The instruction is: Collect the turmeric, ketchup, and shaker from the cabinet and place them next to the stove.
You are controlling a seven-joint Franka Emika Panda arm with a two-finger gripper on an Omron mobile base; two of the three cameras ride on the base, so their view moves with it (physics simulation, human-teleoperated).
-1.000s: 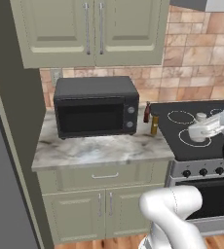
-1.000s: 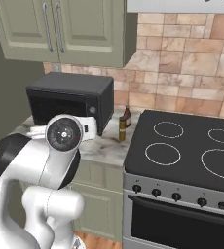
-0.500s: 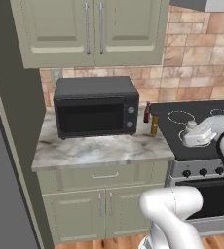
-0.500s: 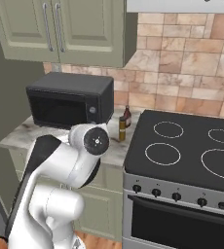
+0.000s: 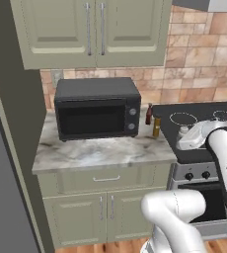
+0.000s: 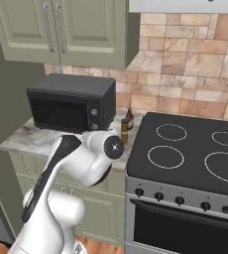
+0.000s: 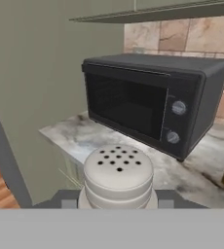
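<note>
My jaws were closed partway around the shaker (image 7: 118, 174), last of the three. The turmeric (image 5: 156, 126) and ketchup (image 5: 148, 114) already stood on the tabletop (image 5: 103, 150) beside the stove (image 6: 195, 149); next I judged I must set it down there.

No legible text or labels anywhere.
</note>
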